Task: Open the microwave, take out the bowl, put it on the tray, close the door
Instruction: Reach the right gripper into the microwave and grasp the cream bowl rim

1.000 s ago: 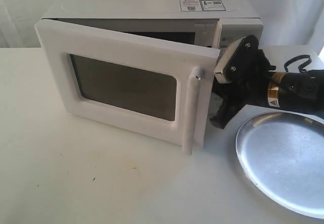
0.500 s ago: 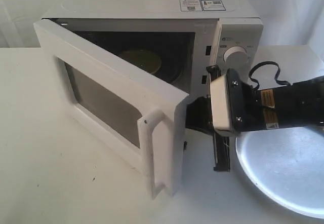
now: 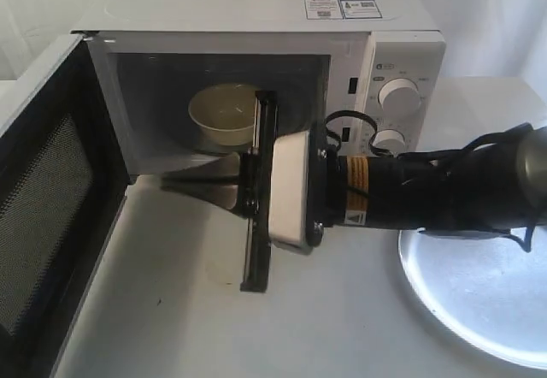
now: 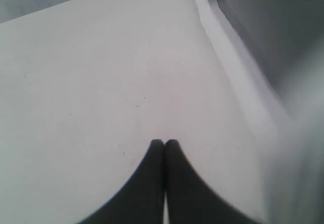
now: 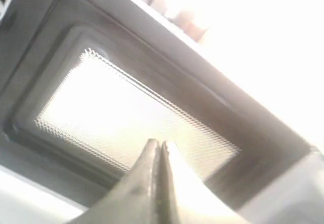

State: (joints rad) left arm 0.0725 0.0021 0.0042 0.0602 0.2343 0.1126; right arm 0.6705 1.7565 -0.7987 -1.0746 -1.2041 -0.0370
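Observation:
The white microwave stands with its door swung wide to the left, its dark mesh inner side showing. Inside the cavity sits the cream bowl, partly hidden by my right arm. My right gripper reaches across in front of the opening, shut and holding nothing, tips toward the door. In the right wrist view the shut right gripper faces the door's mesh window. My left gripper hovers shut and empty over the white table beside the door. The silver tray lies at the front right.
The two knobs are on the microwave's right panel behind my right arm. A black cable loops over the arm near the knobs. The open door blocks the table's left side. White table surface lies in front of the microwave.
The door has swung from partly open to wide open, showing the bowl inside. My right gripper has moved left from beside the handle across the front of the opening.

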